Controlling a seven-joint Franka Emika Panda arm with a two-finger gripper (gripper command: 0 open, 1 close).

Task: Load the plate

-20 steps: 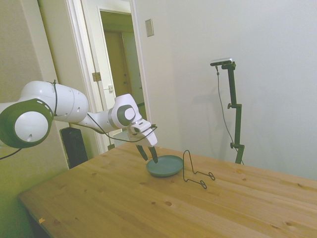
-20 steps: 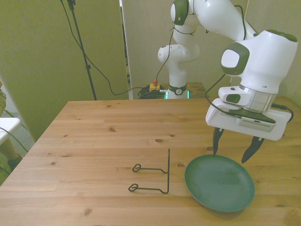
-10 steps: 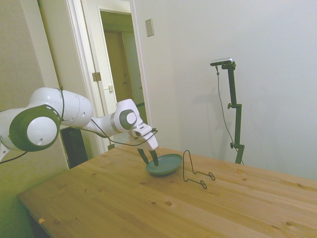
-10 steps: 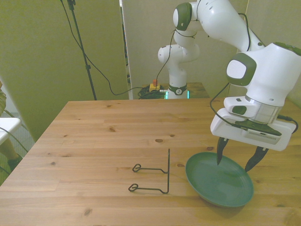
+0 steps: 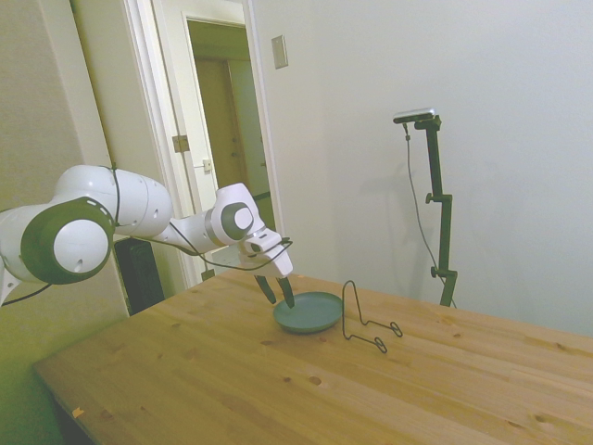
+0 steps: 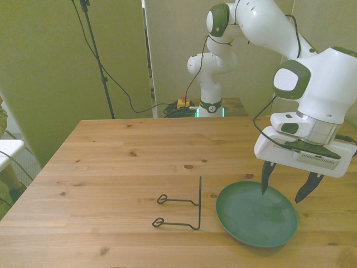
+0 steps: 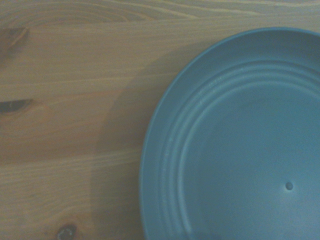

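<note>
We see the plate [image 6: 255, 214] lying flat on the wooden table [image 6: 111, 162], near the edge closest to the front camera and toward the front view's right; in the side view the plate [image 5: 309, 312] sits near the table's far edge, its teal surface bare; the wrist view shows the plate [image 7: 240, 145] from close above, with faint concentric rings in its well, a small dark dot near its middle, and the wood grain with a few knots beside it.

Just beside the plate, on the front view's left, we find a thin black wire stand [image 6: 181, 207]; its upright post rises close to the plate's rim, and two looped feet run away from the plate across the table; in the side view the wire stand [image 5: 363, 320] stands just past the plate, apart from it as far as we can judge.

Over the plate's far right edge hangs the gripper [image 6: 285, 187]; its two dark fingers are spread apart and grasp nothing; one fingertip points down over the plate's inner rim, the other just outside the rim; we cannot tell whether either tip touches the plate; in the side view the gripper [image 5: 277, 292] tilts down at the plate's far left edge.
</note>
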